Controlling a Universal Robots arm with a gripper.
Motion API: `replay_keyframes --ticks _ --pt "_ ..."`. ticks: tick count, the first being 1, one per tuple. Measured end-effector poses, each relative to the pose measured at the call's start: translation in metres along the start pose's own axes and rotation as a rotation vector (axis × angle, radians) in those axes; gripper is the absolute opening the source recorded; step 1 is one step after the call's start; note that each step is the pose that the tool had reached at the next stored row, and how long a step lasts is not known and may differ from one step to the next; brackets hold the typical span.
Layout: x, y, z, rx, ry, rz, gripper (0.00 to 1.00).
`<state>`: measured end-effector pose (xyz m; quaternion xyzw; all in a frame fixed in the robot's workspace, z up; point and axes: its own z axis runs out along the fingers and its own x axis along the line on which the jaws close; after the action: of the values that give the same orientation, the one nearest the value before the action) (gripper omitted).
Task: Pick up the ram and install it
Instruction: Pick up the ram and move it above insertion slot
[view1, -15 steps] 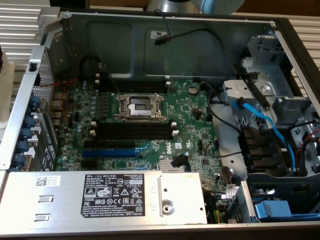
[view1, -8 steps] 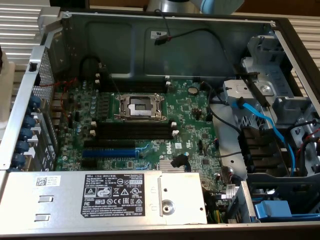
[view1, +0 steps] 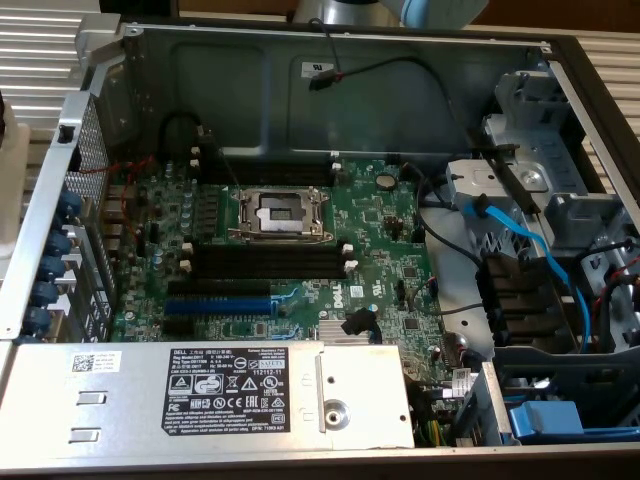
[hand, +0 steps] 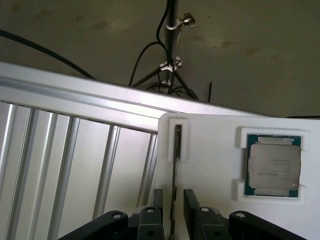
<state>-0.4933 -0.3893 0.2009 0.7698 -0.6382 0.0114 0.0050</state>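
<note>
Pincer: black fingers set narrowly apart, astride ram, slim gap either side, nothing gripped. Ram: edge-on, upright in narrow pocket of white holder. Processor chip: flat in square pocket of same holder, apart from ram. Beyond: ribbed aluminium bench, then stand. Exterior view: black slots beside processor socket on motherboard.

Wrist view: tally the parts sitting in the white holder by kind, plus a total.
In the white holder:
ram: 1
CPU chip: 1
Total: 2
</note>
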Motion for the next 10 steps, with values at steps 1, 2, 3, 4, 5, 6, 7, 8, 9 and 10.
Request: replay_keyframes --ticks 1,2,3,4,5,6,7,8,9,10 --pt "0.0000 0.0000 0.0003 -0.0001 0.0000 0.000 0.31" --pt "0.0000 0.0000 0.0007 0.0001 0.0000 0.000 0.31" --pt "0.0000 0.0000 0.0012 0.0002 0.0000 0.000 0.31" --pt "0.0000 0.0000 0.0013 0.0002 0.0000 0.000 0.31" --pt "0.0000 0.0000 0.0013 0.0001 0.0000 0.000 0.31" --pt "0.0000 0.0000 0.0013 0.0001 0.0001 0.000 0.31" --pt "0.0000 0.0000 0.0013 0.0001 0.0000 0.000 0.31" --pt "0.0000 0.0000 0.0014 0.0007 0.0000 0.000 0.31" --pt "0.0000 -0.0001 0.0015 0.0017 -0.0001 0.000 0.31" --pt "0.0000 -0.0001 0.0017 0.0031 0.0002 0.000 0.31"
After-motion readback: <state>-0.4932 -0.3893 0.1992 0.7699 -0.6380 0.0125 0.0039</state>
